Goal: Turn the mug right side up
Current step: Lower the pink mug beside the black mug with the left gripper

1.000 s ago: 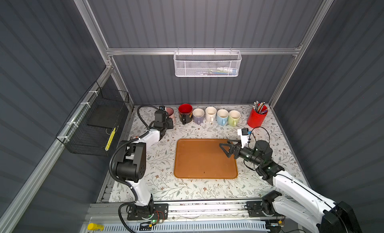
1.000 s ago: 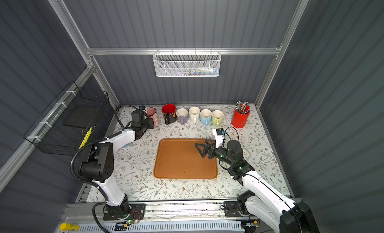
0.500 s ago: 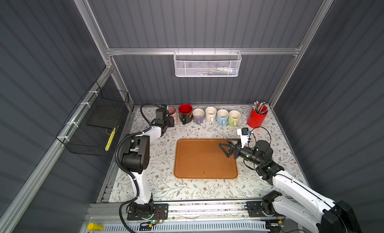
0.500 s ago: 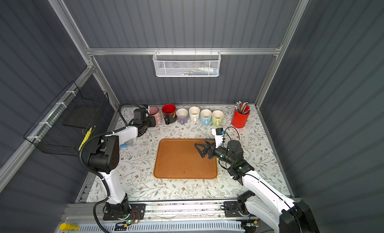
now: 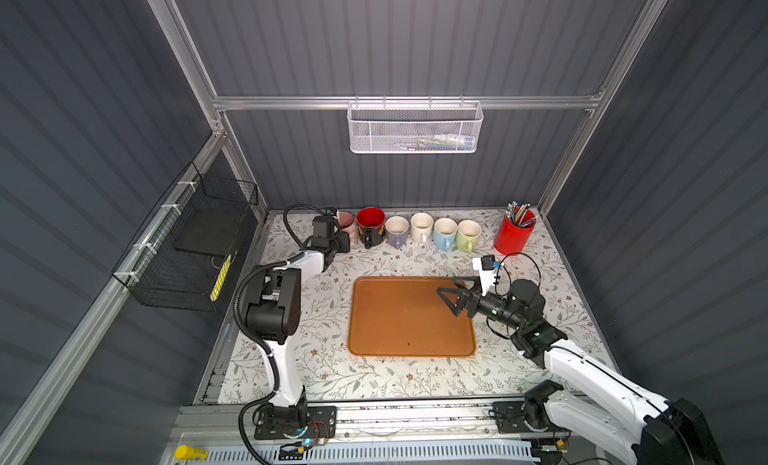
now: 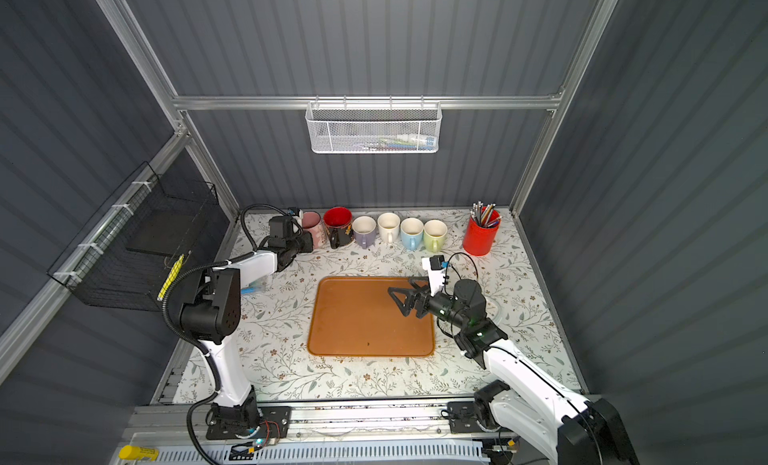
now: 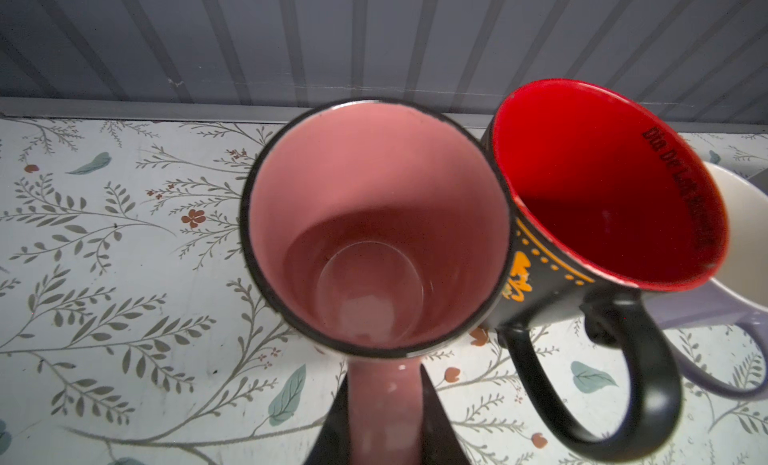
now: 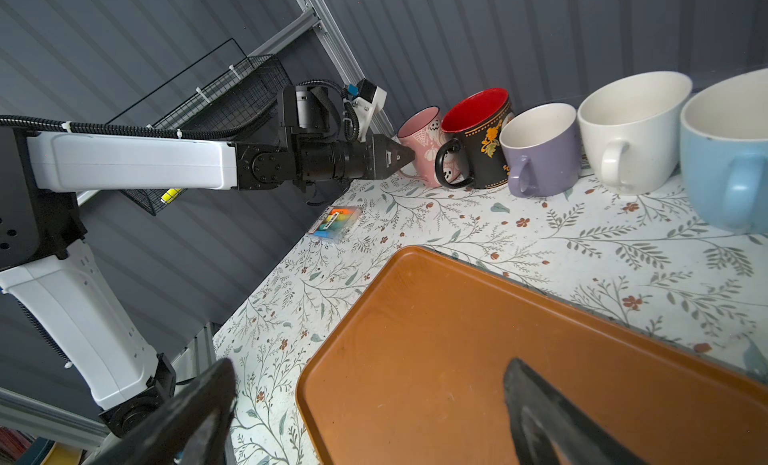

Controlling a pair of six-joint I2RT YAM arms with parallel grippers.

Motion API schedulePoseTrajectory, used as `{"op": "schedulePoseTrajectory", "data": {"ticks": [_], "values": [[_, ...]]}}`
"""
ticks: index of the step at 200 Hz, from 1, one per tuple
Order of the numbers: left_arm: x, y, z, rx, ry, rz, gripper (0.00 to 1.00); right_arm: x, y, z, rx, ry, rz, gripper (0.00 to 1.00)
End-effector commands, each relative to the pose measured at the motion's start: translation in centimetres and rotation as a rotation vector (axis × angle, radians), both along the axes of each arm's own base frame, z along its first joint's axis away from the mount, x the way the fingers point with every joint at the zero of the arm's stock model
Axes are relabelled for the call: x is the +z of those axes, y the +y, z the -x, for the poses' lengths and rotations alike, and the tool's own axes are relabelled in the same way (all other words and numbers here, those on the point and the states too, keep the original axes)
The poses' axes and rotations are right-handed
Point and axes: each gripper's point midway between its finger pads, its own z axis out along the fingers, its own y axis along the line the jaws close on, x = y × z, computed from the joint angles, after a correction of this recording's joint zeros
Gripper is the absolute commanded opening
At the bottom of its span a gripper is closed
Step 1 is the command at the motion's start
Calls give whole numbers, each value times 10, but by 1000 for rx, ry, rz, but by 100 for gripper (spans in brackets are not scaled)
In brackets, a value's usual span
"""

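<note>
1. The pink mug [image 5: 347, 225] stands mouth up on the table, past the tray's [image 5: 374, 317] far left corner. It sits at the left end of the mug row, with its rim right up against the black mug [image 5: 370, 232]. Actual contact can't be confirmed.
2. The left gripper [image 8: 409, 154] is clamped narrow on the pink mug's handle. The left wrist view shows the handle running between the two fingers [image 7: 332, 434].
3. Change over the last second: the left arm's elbow has drifted along the tray's left side toward its far edge. The mug has shifted a little right, up to the black mug, and slightly down, and the grip looks the same.
4. The right gripper [image 5: 451, 301] hovers over the tray's right edge, jaws wide and empty. It hasn't moved.
5. Judgement: the flip looks done, since the mug is upright and apparently set down. What's probably left is letting go and backing toward the tray. Pulling out crooked could drag the handle and bump the black mug.
</note>
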Motion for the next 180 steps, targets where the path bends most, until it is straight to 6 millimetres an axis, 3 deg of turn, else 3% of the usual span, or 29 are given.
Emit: {"op": "schedulePoseTrajectory", "data": {"ticks": [1, 49, 180], "values": [[45, -2, -25, -20, -157, 3, 0, 10, 2, 0, 14, -40, -8, 99], [38, -1, -23, -24, -145, -9, 0, 10, 0, 2, 11, -52, -4, 99], [40, -1, -13, -23, -142, -1, 43, 16, -4, 8, 3, -84, -6, 99]]}}
